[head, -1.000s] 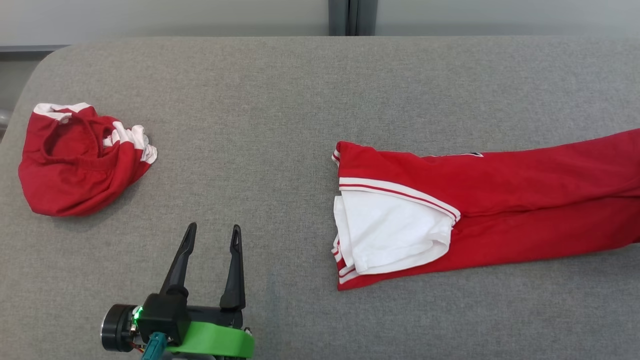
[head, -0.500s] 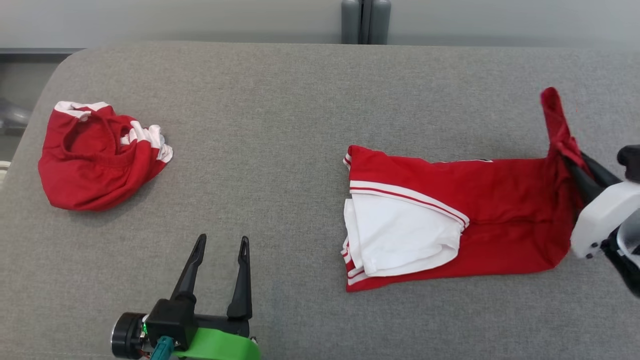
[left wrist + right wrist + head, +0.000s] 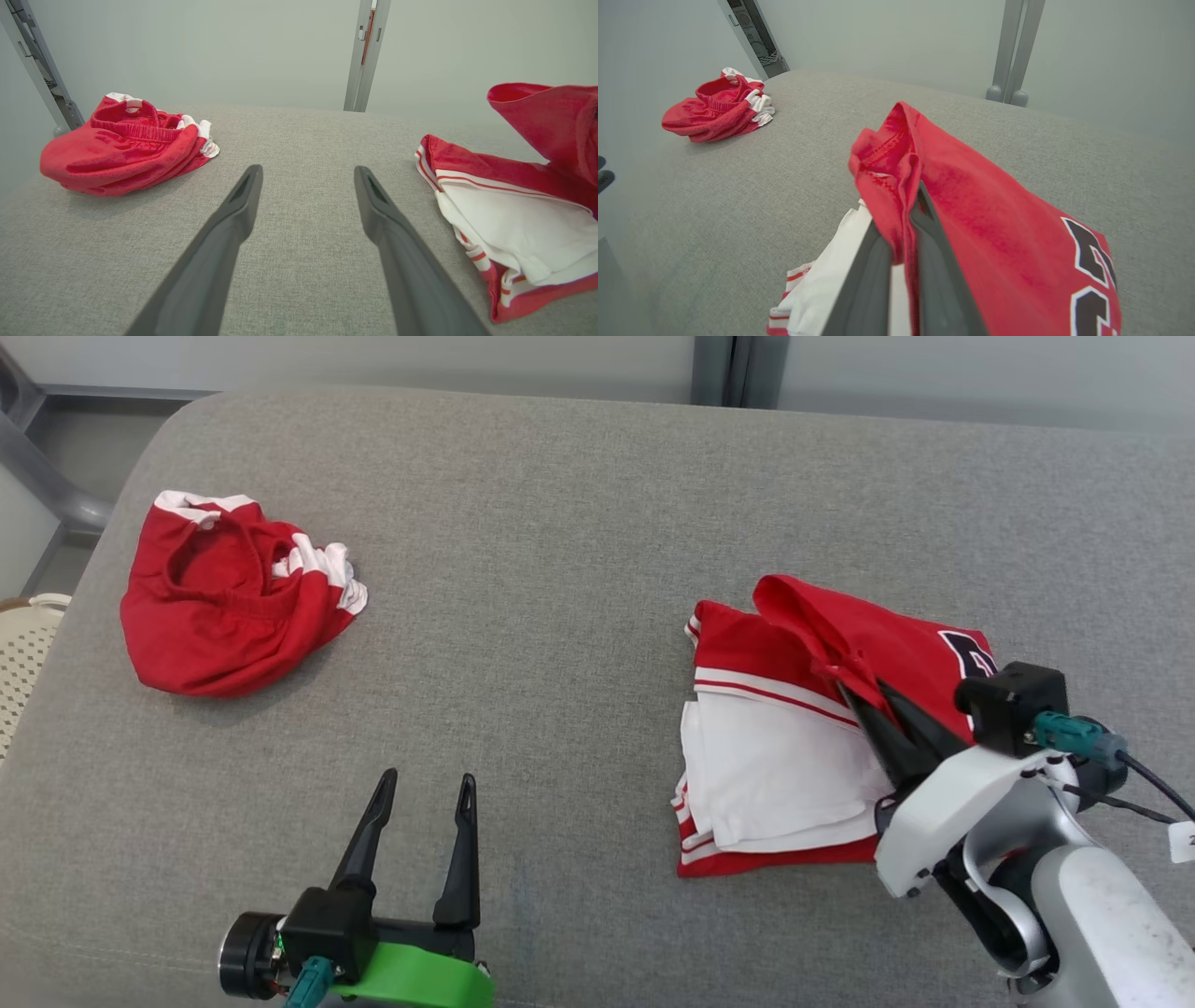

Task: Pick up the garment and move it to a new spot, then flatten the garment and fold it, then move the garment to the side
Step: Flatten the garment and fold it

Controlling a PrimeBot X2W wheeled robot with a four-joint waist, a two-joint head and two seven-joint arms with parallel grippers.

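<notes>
The garment (image 3: 896, 644) is a red jersey with a white panel (image 3: 766, 775), lying right of centre on the grey padded table (image 3: 560, 569). My right gripper (image 3: 845, 689) is shut on a bunched red edge of it, lifted and carried over the lower layers. In the right wrist view the red cloth (image 3: 971, 205) drapes over the closed fingers (image 3: 878, 275), black print showing at the right. My left gripper (image 3: 428, 779) stands open over bare table near the front edge, apart from the garment (image 3: 514, 219); its fingers (image 3: 233, 224) hold nothing.
A second crumpled red and white garment (image 3: 224, 607) lies at the far left of the table. A cream perforated basket (image 3: 23, 644) sits beyond the table's left edge. A grey post (image 3: 733, 369) stands behind the table's far edge.
My right gripper has come in from the right, carrying the garment's far end leftward and over the rest of it. The head camera has shifted. The left gripper stays open and still.
</notes>
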